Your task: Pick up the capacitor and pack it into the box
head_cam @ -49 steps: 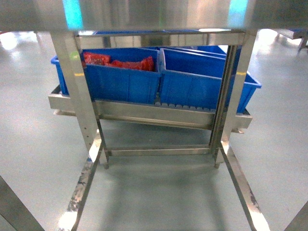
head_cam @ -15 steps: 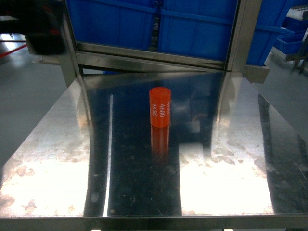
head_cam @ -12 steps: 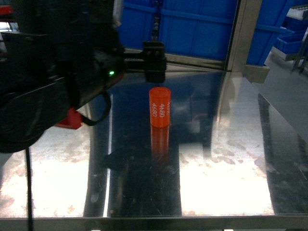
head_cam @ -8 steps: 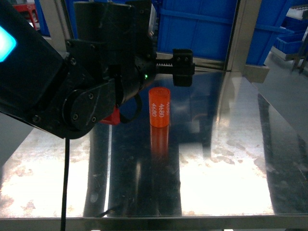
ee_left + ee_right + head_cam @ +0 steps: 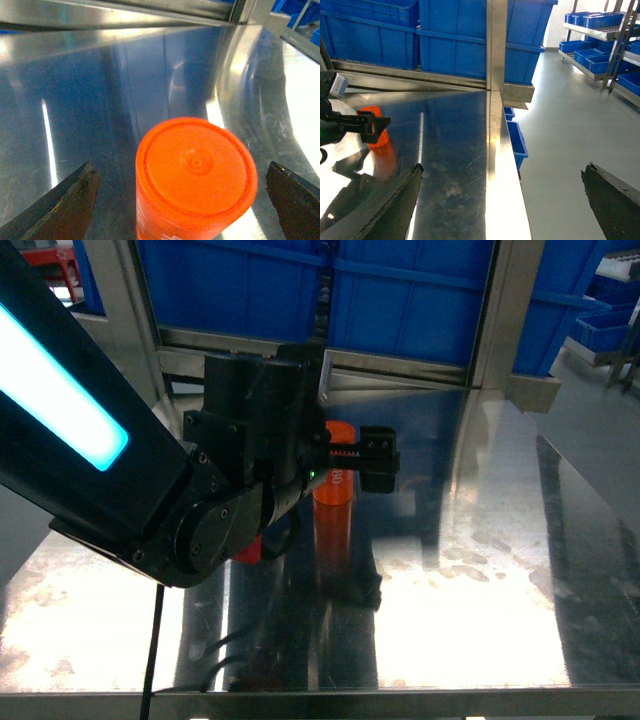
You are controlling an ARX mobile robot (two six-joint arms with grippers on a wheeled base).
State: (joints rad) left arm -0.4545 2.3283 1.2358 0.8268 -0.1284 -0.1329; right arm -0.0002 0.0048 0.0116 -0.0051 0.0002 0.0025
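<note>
Left wrist view: capacitor (image 5: 196,176) top between spread fingers (image 5: 67,202).

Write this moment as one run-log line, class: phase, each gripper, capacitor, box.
phase: approach | left gripper: open, straddling capacitor | right gripper: open, idle | capacitor: upright on steel table | box: blue boxes behind table

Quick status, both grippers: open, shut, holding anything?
Left gripper: open, jaws spread either side of the orange capacitor, not gripping it.
Right gripper: open, holding nothing, off the steel table's right edge.
</note>
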